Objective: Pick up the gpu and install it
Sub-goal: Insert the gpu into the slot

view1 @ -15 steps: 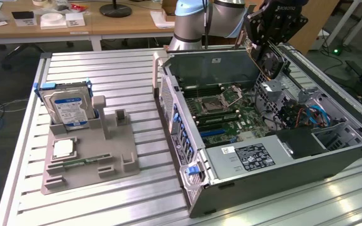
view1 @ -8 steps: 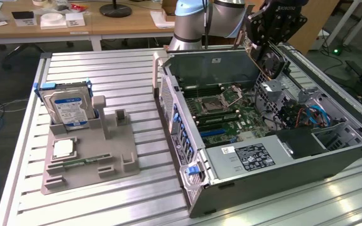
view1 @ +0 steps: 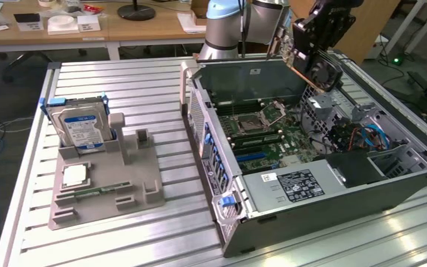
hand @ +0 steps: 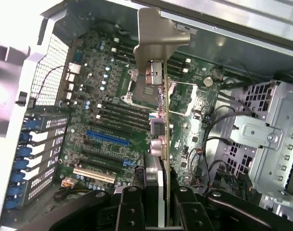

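Wrist view: jaws tight on gpu [hand: 161, 134], edge-on above motherboard [hand: 108, 110]; exterior view: its fan [view1: 323, 70].

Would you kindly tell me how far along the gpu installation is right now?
Done: the gpu is picked up, clamped in the gripper. In hand: it hangs tilted over the open case, bracket end towards the far side wall. Left: it is not yet seated; the blue slot lies bare.

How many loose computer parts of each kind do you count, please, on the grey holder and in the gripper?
Thin black gpu card with round fan, in the gripper: 1
Blue-and-white labelled silver hard drive: 1
Square silver processor chip: 1
Narrow green memory stick: 1
Total: 4
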Robot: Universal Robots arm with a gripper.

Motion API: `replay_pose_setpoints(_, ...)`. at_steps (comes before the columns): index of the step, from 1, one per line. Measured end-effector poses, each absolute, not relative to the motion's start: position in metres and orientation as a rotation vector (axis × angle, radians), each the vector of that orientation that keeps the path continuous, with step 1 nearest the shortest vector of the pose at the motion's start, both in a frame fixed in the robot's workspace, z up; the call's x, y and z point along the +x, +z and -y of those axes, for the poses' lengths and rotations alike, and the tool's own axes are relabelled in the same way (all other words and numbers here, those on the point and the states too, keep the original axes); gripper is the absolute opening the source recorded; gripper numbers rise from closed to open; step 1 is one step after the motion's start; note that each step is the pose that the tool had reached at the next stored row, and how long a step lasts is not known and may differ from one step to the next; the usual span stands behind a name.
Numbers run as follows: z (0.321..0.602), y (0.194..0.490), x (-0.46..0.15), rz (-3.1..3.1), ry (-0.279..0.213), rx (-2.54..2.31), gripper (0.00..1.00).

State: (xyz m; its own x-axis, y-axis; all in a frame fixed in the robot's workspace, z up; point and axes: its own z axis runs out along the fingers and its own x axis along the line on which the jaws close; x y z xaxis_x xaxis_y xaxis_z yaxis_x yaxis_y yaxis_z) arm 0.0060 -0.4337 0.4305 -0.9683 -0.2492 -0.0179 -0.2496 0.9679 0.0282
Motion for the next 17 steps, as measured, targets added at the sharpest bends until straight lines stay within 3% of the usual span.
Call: replay_pose_setpoints(17,0.4337,0.4305,0.006,-3.054,0.049,-0.684,0.28)
